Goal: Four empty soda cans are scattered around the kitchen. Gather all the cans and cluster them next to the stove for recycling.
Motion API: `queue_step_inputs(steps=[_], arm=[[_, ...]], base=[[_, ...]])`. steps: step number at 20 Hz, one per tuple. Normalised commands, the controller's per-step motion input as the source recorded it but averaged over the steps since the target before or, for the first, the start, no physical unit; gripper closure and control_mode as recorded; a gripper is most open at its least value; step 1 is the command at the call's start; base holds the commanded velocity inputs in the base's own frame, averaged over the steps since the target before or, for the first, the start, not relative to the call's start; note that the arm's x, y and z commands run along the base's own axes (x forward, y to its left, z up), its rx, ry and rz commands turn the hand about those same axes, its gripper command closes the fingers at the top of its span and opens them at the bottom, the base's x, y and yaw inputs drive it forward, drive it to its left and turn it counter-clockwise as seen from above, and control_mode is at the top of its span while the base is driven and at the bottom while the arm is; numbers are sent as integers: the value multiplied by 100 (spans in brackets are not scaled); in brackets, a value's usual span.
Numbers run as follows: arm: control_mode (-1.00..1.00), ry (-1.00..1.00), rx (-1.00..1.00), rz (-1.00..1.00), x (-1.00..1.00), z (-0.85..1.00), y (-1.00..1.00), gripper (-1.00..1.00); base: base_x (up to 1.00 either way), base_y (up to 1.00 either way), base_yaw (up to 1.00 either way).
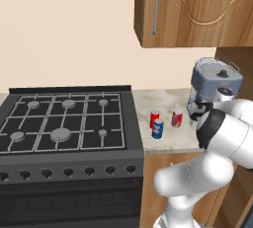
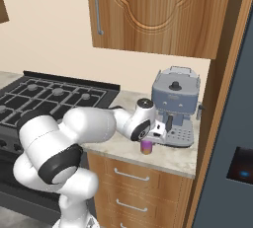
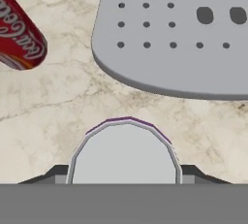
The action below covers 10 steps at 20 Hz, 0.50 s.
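Fingers: flank silver-topped lilac can, grip unclear | counter: veined beige marble | drip tray: grey, perforated

Four small cylindrical soda cans with silvery tops in all: one red can, one blue-and-white can, one reddish-pink can and one pale pink-lilac can. One wide black gas stove carrying six grey round burners on black grates. Seven dark knobs counted along the stove's front row in the left base view. One grey-blue coffee machine. One beige marble-patterned counter. One brown wooden wall cabinet with one grey bar handle. Three wooden drawers counted under the counter, each with one pale handle. One white robot arm with one claw.
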Motion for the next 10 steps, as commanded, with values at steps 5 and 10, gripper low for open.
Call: queue_step_inputs(steps=[5,10], arm=[[-100,1,0,1,0,34,0,100],[-100,3,0,1,4,33,15,100]], base=[[0,0,0],[0,0,0]])
